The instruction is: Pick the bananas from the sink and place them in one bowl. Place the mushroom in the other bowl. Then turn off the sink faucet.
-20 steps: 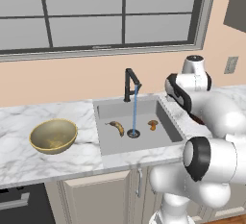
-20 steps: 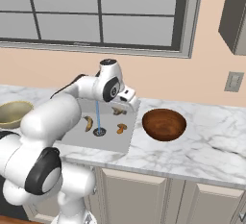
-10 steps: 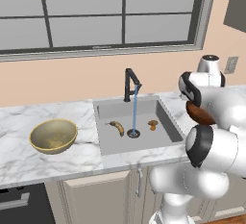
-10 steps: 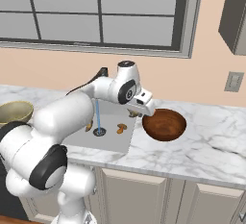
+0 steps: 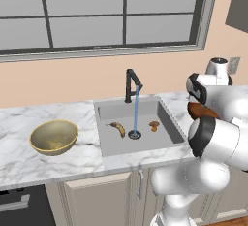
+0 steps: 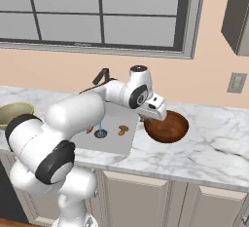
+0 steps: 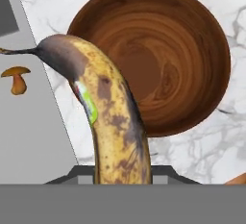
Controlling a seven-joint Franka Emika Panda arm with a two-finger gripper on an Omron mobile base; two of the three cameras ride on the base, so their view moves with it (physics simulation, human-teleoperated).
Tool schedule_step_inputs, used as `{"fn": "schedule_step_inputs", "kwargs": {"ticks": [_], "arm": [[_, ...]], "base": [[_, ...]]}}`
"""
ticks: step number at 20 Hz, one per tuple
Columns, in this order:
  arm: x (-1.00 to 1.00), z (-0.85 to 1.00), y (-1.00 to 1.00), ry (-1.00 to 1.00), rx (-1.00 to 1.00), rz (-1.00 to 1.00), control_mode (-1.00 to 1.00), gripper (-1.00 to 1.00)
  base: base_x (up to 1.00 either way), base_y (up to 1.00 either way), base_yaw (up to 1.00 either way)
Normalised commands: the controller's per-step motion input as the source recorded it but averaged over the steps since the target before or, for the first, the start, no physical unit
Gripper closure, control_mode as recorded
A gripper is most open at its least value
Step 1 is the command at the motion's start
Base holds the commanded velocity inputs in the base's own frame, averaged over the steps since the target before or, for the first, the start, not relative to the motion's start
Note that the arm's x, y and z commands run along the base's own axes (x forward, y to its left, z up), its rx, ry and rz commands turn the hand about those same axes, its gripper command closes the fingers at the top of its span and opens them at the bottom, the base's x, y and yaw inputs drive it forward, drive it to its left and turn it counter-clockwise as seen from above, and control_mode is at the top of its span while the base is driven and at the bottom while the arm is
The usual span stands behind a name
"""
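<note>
Two bananas in our notes: one banana is clamped in the claw, whose jaws stand nearly closed around it. In the hand view we see its spotted yellow body rising from the bottom edge, dark tip curving toward the upper left, its length overlapping the left rim of the reddish-brown bowl. From the right base view, we place the claw at the left edge of that bowl, which sits on the white marble desk just right of the sink.

We log the second banana lying on the sink floor, left of the drain. The mushroom lies on the same floor, right of the drain, apart from the banana; the hand view also catches it on the grey basin.

Black faucet stands at the back of the sink, a thin blue stream running down to the drain.

We note the brassy bowl on the desk left of the sink, well apart from the arm.
</note>
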Motion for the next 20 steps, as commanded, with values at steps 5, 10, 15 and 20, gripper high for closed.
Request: {"fn": "schedule_step_inputs", "kwargs": {"ticks": [5,10,15,20], "arm": [[0.14,-0.10,-0.32,0.00,0.00,0.00,-1.00,1.00],[0.23,-0.17,-0.37,0.00,0.01,0.00,-1.00,1.00],[0.14,-0.30,-0.14,0.00,0.01,0.00,-1.00,1.00],[0.03,-0.24,-0.13,0.00,0.00,0.00,-1.00,1.00]], "base": [[0.00,0.00,0.00],[0.00,0.00,0.00],[0.00,0.00,0.00],[0.00,0.00,0.00]]}}
